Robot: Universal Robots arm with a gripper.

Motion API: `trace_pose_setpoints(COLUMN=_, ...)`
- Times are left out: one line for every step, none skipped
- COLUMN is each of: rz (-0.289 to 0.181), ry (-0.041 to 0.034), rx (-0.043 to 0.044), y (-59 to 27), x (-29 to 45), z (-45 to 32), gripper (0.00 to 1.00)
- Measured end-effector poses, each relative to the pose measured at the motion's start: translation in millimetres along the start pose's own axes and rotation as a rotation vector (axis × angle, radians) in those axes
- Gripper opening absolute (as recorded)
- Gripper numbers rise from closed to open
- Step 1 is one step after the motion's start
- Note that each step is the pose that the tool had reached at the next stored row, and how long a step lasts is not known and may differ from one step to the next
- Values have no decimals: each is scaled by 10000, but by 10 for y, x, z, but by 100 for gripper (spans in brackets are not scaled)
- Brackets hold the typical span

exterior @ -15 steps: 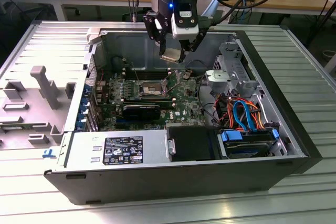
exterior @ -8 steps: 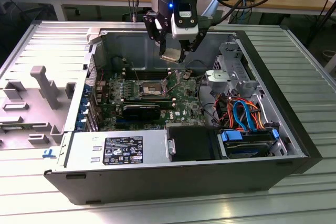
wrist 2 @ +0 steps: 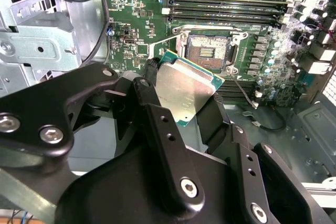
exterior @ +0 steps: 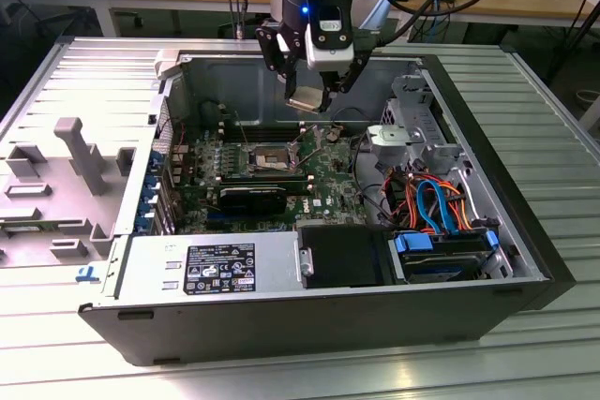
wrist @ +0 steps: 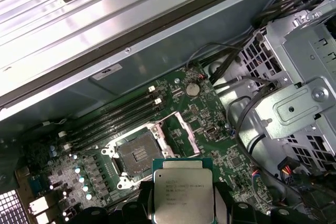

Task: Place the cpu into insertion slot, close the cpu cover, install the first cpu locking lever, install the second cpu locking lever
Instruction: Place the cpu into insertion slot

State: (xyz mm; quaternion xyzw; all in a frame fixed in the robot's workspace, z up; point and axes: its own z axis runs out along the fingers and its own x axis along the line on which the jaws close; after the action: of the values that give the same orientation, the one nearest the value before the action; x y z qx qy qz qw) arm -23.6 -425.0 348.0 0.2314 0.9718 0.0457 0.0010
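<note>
My gripper (exterior: 311, 93) hangs over the open computer case, shut on the cpu (exterior: 305, 100), a small flat square chip with a silvery-tan face. The cpu looks straight in the first wrist view but tilted in the second between the black fingers (wrist 2: 151, 74), held by two opposite edges. It hovers above the green board, a short way off the insertion slot (wrist 2: 207, 50) (wrist: 136, 156) (exterior: 272, 158). The slot's dark centre is bare. The cpu cover (wrist: 179, 129) stands swung up beside the slot. A thin metal locking lever (wrist 2: 242, 88) sticks out from the socket's corner.
Long black memory sticks (wrist 2: 226, 3) run beside the socket. A metal drive cage (wrist: 294, 103) and coloured cables (exterior: 431, 199) stand at the exterior view's right. A power supply (exterior: 216, 269) and black fan shroud (exterior: 342, 255) line the near wall.
</note>
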Motion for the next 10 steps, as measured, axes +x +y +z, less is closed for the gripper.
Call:
trace_pose_setpoints(rz=13, ry=-1, rx=0, y=0, x=0, z=0, gripper=55)
trace_pose_setpoints(rz=25, ry=-2, rx=1, y=-1, x=0, z=0, gripper=55)
trace_pose_setpoints(rz=39, ry=-3, rx=-1, y=-2, x=-1, z=0, gripper=55)
trace_pose_setpoints(rz=52, ry=-4, rx=-1, y=-2, x=-1, z=0, gripper=55)
trace_pose_setpoints(rz=63, ry=-6, rx=-1, y=-2, x=-1, z=0, gripper=55)
trace_pose_setpoints(rz=78, ry=-7, rx=-1, y=-2, x=-1, z=0, gripper=55)
trace_pose_setpoints(rz=95, ry=-8, rx=-1, y=-3, x=-1, z=0, gripper=55)
trace_pose_setpoints(rz=114, ry=-10, rx=-1, y=-4, x=-2, z=0, gripper=55)
trace_pose_setpoints(rz=123, ry=-11, rx=-1, y=-4, x=-2, z=0, gripper=55)
trace_pose_setpoints(rz=133, ry=-12, rx=-2, y=-4, x=-2, z=0, gripper=55)
